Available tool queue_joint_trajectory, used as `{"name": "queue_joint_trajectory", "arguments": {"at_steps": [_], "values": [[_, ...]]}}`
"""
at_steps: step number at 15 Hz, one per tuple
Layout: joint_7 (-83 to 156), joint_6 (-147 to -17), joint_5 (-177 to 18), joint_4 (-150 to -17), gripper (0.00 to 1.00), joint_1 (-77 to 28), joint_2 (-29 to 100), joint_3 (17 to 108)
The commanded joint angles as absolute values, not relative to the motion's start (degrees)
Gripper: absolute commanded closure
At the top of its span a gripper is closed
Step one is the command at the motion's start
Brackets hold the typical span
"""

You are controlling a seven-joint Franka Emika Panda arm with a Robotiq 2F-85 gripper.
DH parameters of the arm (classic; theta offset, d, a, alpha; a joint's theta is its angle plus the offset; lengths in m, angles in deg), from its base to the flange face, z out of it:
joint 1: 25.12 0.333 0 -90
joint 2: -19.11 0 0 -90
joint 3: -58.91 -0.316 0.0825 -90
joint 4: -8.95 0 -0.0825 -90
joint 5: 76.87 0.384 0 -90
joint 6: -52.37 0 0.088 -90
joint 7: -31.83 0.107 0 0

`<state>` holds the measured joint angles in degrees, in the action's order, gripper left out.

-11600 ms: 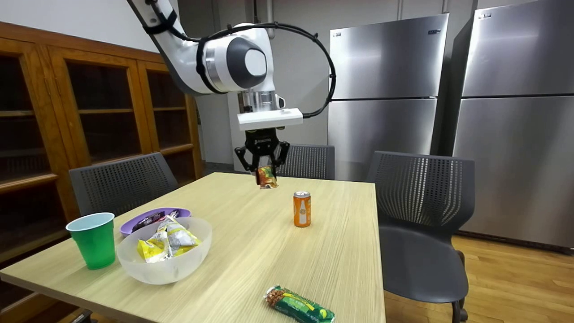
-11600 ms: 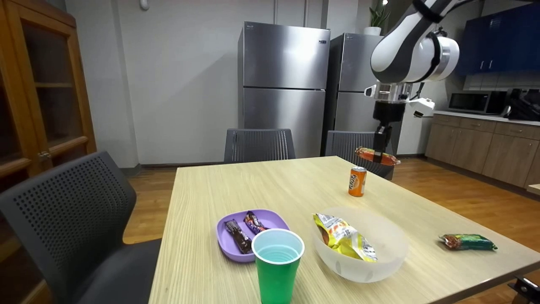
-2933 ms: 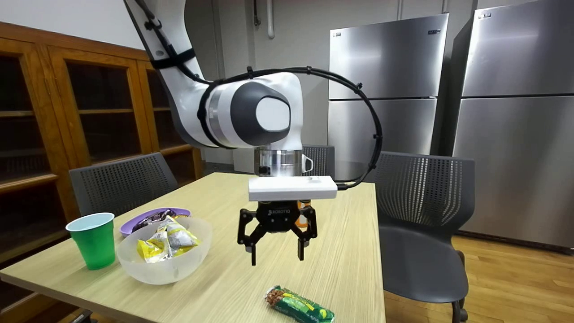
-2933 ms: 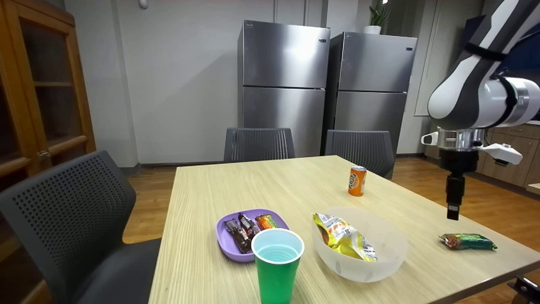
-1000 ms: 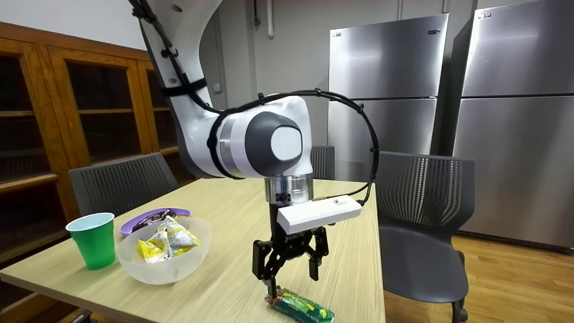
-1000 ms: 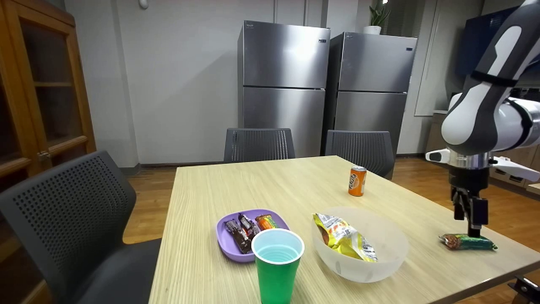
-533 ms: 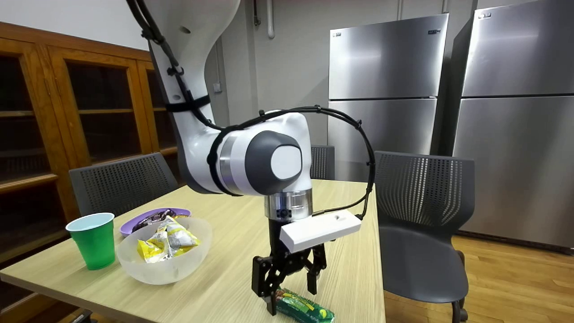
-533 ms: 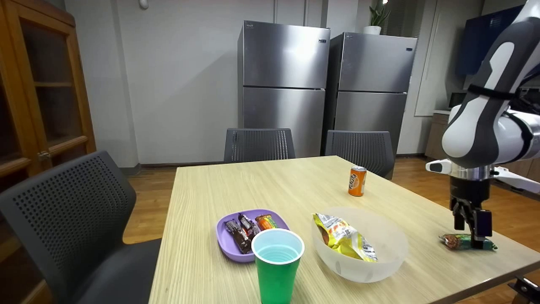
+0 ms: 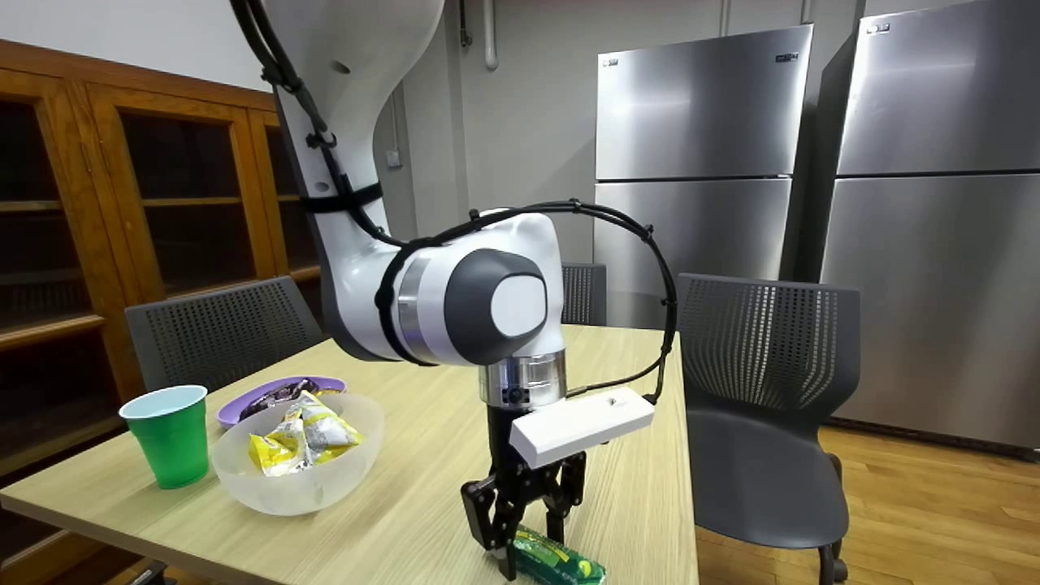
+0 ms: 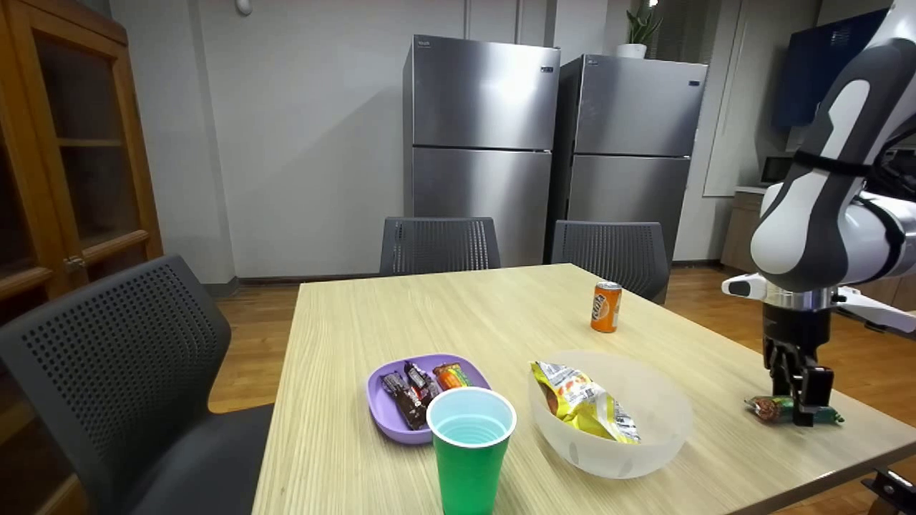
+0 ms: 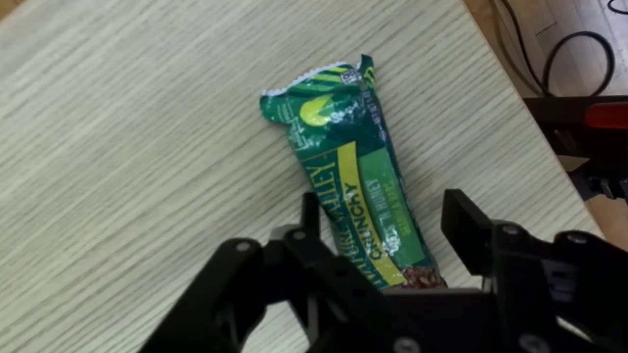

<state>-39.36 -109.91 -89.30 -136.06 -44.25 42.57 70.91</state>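
In an exterior view, the gripper (image 9: 532,555) points down over a green snack bar (image 9: 561,559), its fingers apart and straddling it; the bar's long axis slants from upper left to lower right. Well apart, a bowl (image 9: 301,494) props up some yellow bags (image 9: 305,443), its walls probably keeping them from sliding.

In an exterior view, the bar lies on the table (image 10: 501,315) near its edge, oat-pictured end towards the bowl.

In the wrist view, one finger (image 11: 310,211) is against or just beside a long edge; a gap separates the other. They seem set across the narrow width because the length is harder to span.
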Motion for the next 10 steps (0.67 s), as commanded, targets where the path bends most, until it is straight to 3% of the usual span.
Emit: {"name": "queue_joint_trajectory", "arguments": {"at_steps": [1,5,10], "values": [[-40.4,-111.2,-90.9,-136.0,0.65,-45.6,42.5,70.4],[-37.1,-108.9,-90.9,-136.6,0.91,-44.3,39.8,72.0],[-38.3,-102.7,-88.0,-137.1,0.91,-45.4,34.8,70.0]]}}
